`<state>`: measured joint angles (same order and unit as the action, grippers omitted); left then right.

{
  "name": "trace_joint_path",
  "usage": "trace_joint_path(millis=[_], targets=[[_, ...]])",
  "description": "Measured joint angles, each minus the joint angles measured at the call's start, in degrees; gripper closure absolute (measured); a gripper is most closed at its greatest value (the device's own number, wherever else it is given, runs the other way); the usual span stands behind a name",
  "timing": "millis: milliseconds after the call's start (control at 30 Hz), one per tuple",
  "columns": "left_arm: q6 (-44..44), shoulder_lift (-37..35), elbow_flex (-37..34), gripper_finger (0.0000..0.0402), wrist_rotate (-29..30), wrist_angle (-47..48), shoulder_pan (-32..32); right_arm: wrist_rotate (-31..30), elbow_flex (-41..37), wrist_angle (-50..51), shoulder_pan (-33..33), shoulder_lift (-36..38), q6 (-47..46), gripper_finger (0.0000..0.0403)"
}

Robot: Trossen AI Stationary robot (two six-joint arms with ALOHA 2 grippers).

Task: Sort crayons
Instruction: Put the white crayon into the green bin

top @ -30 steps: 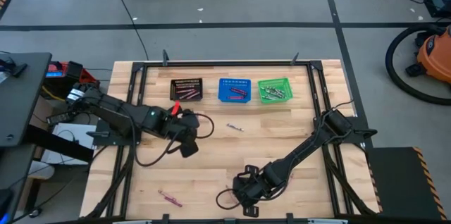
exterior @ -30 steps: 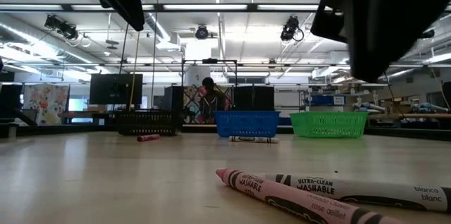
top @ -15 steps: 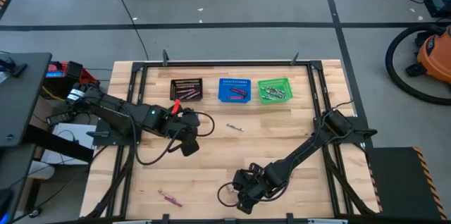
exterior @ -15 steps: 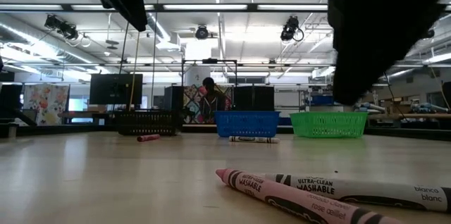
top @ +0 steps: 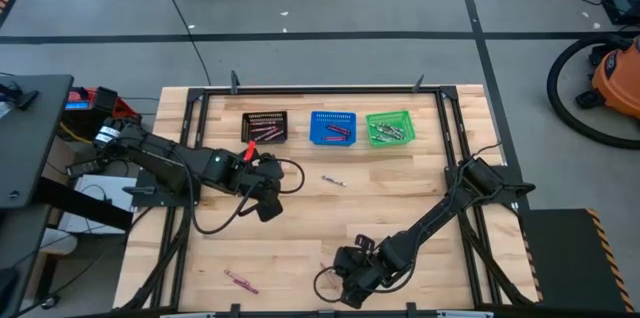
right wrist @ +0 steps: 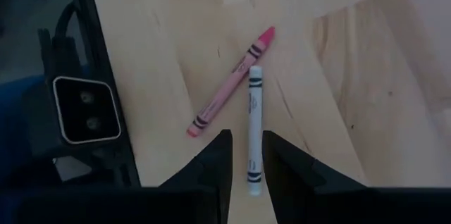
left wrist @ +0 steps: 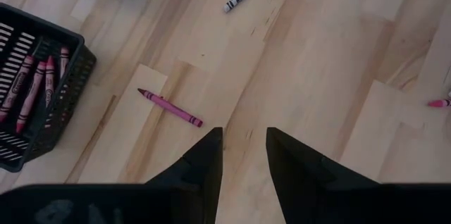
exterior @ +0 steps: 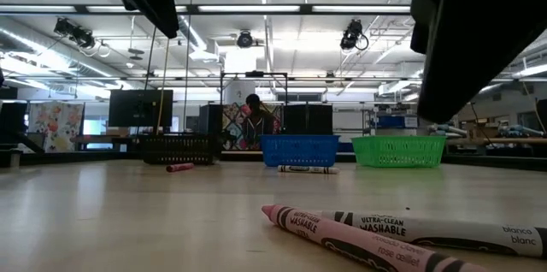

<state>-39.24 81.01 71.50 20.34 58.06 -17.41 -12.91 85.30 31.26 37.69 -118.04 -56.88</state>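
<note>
right tool (right wrist: pixel 245 155) spread over white crayon (right wrist: pixel 254 127), pink crayon (right wrist: pixel 231 81) beside | left tool (left wrist: pixel 241 152) spread, mid desk (top: pixel 400 188)

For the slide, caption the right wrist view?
Right claw open above a white crayon lying beside a pink crayon on the table.

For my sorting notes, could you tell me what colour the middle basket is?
Blue; the high view shows it best, between the black and green ones.
</note>
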Motion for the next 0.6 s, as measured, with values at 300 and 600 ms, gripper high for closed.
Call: trace_joint_path(millis=[300,600], targets=[[0.95,0.0,0.0,0.028,0.02,-0.43,0.0,0.1,-0.01,-4.0,1.83,-3.38,0.35,0.0318],[2.64,-0.02,0.0,0.028,0.87,-1.52,0.86,-1.92,0.11,-4.01,1.54,-3.74,1.72,0.0318]])
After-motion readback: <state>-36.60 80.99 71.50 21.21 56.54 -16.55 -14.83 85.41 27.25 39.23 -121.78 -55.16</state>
